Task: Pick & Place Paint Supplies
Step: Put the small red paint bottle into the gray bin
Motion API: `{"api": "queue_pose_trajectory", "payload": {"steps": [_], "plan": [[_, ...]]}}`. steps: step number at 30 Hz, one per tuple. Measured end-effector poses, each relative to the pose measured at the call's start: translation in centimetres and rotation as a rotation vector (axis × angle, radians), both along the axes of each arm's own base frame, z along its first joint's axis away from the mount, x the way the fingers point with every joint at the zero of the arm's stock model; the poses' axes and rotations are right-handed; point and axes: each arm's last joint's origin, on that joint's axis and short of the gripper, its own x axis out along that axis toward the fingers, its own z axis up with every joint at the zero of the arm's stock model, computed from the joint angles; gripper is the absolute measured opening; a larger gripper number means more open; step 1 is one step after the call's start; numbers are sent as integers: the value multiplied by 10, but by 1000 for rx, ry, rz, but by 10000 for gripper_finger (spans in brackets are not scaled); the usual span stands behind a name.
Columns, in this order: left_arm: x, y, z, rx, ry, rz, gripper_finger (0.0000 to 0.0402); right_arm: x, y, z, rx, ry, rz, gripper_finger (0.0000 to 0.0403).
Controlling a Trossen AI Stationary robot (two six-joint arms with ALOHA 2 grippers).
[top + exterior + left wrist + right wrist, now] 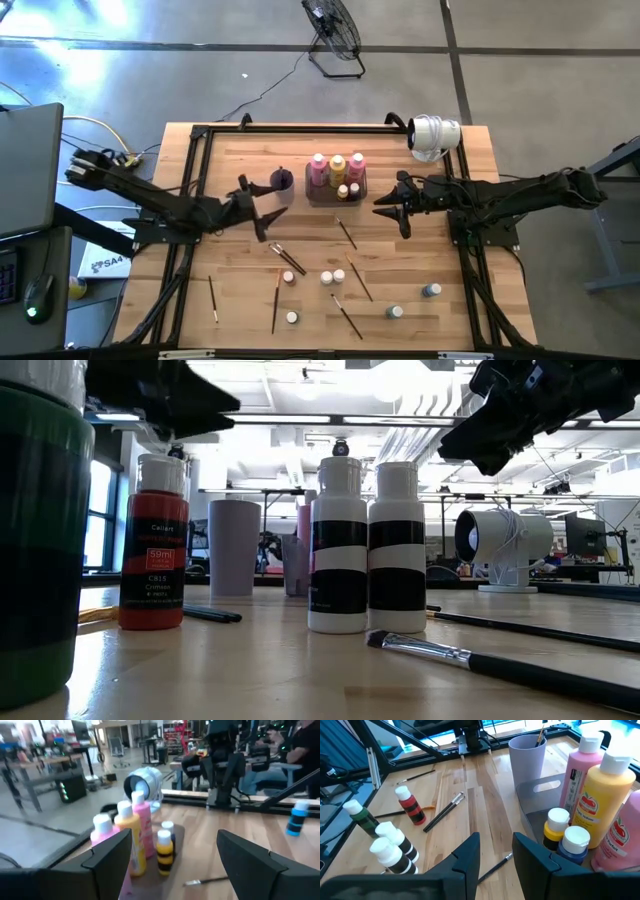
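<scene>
**A:** Where are your supplies? The tray (312, 199), upper centre of the high view, already carries three tall bottles (338, 167) and two small ones (567, 837). Loose small bottles (327, 277) and brushes (346, 234) lie across the lower half of the counter (230, 160), and one brush stands in the cup (282, 180).

**B:** How will they handle?

**A:** By my judgement, the small bottles are light, rigid, smooth plastic and tip easily, so take one across the body below the cap. The brushes are thin, stiff and lie flat; pinch one mid-handle.

**B:** And the fingers?

**A:** Your left gripper (268, 214) sits left of the tray, fingers spread wide, holding nothing. Your right gripper (390, 205) sits right of the tray, its fingers only narrowly parted, also holding and touching nothing.
</scene>
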Motion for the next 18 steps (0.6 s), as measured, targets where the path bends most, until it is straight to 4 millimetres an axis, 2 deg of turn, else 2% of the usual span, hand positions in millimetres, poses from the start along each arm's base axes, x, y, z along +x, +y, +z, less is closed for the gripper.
{"api": "queue_pose_trajectory", "payload": {"steps": [6,10,18], "plan": [[-4,1,-11,-14,65,1,287,0,0,0,0,-1,0,106],[0,0,-11,-73,42,-24,287,0,0,0,0,0,0,106],[0,-1,-7,-65,17,-26,287,0,0,0,0,2,0,106]]}}
